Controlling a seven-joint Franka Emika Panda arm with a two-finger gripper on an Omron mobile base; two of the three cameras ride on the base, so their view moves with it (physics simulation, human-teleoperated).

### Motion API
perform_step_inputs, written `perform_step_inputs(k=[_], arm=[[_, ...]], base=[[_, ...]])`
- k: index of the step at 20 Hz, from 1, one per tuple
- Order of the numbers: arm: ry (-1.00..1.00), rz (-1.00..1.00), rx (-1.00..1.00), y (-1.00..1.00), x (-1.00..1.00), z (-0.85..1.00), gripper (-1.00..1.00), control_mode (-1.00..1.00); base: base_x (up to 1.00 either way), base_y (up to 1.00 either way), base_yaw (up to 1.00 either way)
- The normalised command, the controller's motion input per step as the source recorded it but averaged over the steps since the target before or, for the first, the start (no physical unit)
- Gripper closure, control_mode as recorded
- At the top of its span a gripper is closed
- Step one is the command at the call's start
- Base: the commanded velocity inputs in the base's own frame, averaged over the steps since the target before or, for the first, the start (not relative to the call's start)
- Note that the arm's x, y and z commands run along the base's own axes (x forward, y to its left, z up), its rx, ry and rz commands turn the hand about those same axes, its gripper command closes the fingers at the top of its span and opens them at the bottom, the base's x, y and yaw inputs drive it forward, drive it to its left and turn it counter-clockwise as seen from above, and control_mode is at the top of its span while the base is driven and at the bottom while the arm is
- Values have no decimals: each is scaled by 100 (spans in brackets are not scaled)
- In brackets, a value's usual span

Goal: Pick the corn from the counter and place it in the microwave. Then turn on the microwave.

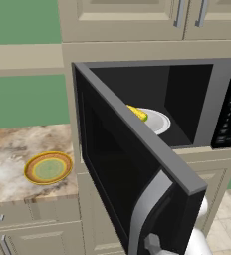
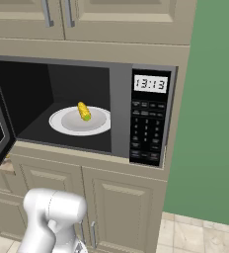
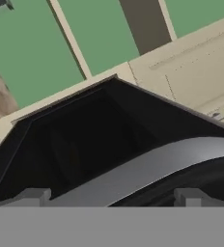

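marbled counter (image 1: 18,149), green wall (image 2: 215,108)

The marbled counter (image 1: 18,149) carries a yellow-rimmed green plate (image 1: 48,168) near its front edge.

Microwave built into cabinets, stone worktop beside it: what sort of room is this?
A kitchen, computer-rendered by the look of it. A black built-in microwave stands open with a corn cob on its white turntable plate, beige cabinets sit above and below, and a marbled counter holds a plate.
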Motion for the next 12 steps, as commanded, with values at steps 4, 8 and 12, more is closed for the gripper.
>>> perform_step_inputs(k=[4, 8, 12], arm=[[-1, -13, 0, 3, 20, -22, -100, -100], [-1, -11, 2, -29, -2, -12, -100, -100], [-2, -6, 2, -31, 8, -7, -100, -100]], base=[[0, 0, 0], [0, 0, 0], [0, 0, 0]])
